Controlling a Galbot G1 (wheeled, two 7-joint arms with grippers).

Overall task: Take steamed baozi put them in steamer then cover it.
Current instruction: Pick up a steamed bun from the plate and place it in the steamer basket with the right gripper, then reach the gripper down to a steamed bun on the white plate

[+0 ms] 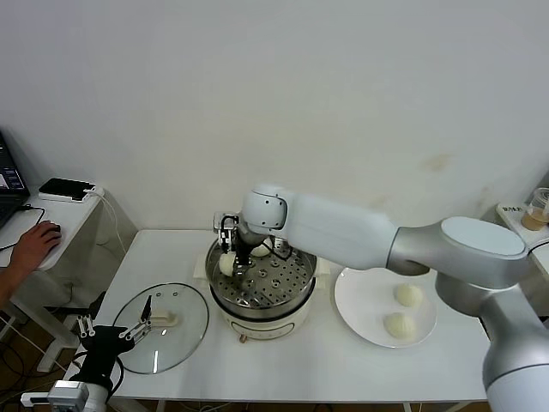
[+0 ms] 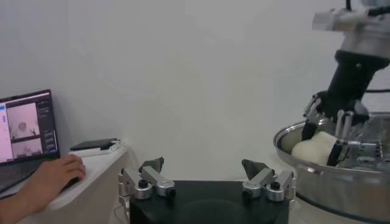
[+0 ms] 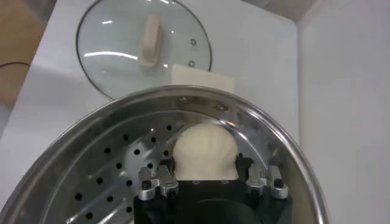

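The steel steamer (image 1: 292, 296) stands mid-table, its perforated tray showing. My right gripper (image 1: 230, 256) reaches down inside it at the left rim, its fingers against both sides of a cream-white baozi (image 3: 204, 152) that sits low on the tray beside the wall. A second baozi (image 1: 260, 251) lies in the steamer behind it. Two more baozi (image 1: 408, 294) (image 1: 399, 324) rest on the white plate. The glass cover (image 1: 163, 330) lies flat on the table left of the steamer. My left gripper (image 2: 204, 165) waits open and empty at the table's front left corner.
The white plate (image 1: 360, 300) sits right of the steamer. Left of the table is a side desk with a laptop (image 2: 27, 134), and a person's hand (image 1: 34, 245) rests on a mouse. A cup (image 1: 539, 209) stands at the far right edge.
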